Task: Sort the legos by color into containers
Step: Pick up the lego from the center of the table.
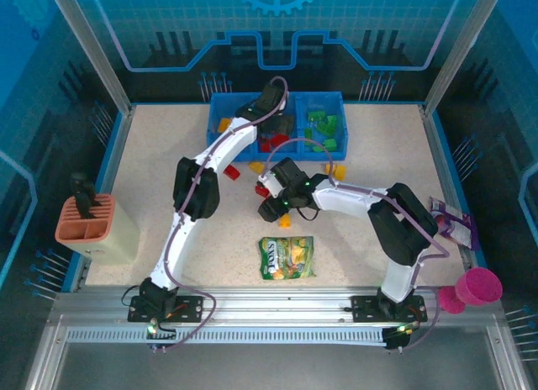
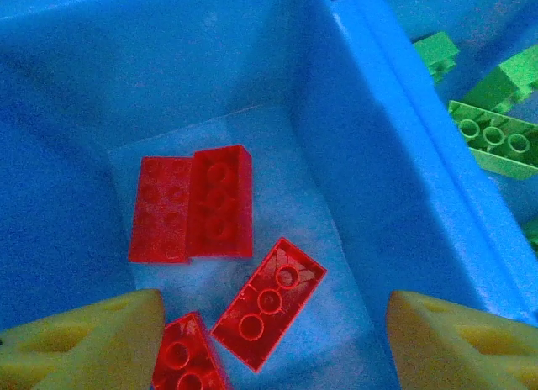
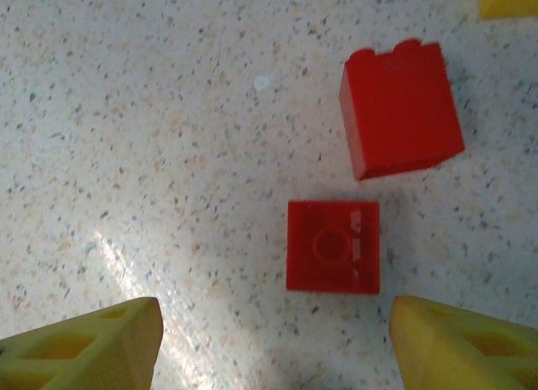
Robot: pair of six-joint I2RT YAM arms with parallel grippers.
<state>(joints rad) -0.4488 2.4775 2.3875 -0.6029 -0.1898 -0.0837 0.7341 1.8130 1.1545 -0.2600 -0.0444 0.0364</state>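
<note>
The blue tray [image 1: 217, 105] stands at the back, with yellow legos [image 1: 223, 123] in its left compartment, red ones in the middle and green ones [image 1: 324, 129] on the right. My left gripper [image 2: 273, 348] hangs open over the middle compartment, above four red legos [image 2: 269, 302] on its floor, holding nothing. My right gripper [image 3: 273, 344] is open just above the table. A small square red lego [image 3: 333, 245] lies between its fingers, nearer the right one, and a bigger red block [image 3: 401, 108] lies beyond it. Loose red [image 1: 230, 171] and yellow legos [image 1: 284, 221] are scattered on the table.
A green-yellow candy bag [image 1: 287, 257] lies in front of the right gripper [image 1: 267, 198]. An orange-brown basket [image 1: 84, 220] sits at the left edge and a pink cup [image 1: 479, 287] at the near right. Another yellow lego [image 1: 336, 169] lies beside the right forearm.
</note>
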